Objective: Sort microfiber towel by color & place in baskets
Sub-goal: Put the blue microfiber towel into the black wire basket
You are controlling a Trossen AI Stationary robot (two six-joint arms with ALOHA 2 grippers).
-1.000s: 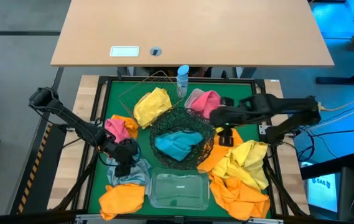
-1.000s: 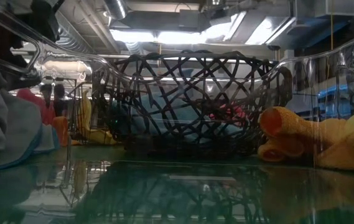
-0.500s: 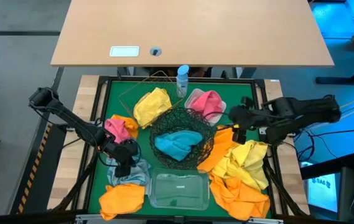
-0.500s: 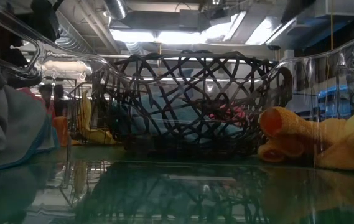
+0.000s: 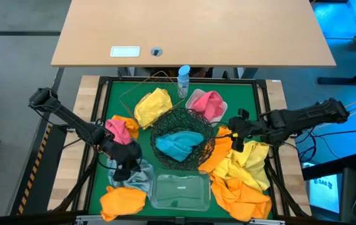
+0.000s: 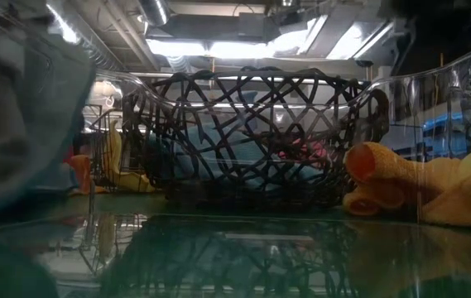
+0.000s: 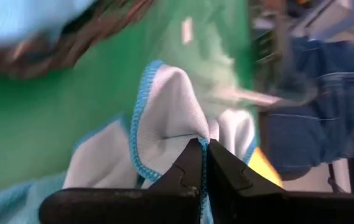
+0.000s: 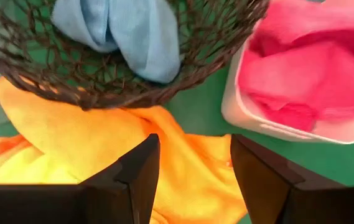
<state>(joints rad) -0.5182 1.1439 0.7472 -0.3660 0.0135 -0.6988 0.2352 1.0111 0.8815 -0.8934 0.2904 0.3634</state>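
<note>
Left gripper (image 7: pixel 203 163) pinches a grey cloth (image 7: pixel 170 118) shut near the clear tub (image 5: pixel 179 190). Right gripper (image 8: pixel 193 177) hangs open over an orange cloth (image 8: pixel 102 140) beside the black wire bowl (image 8: pixel 121 81).

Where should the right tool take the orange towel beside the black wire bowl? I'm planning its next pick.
Probably the raised fold of the orange towel just clear of the black wire bowl, coming straight down. The open right tool already hangs over it, and that part lies bare, away from the white tray.
</note>
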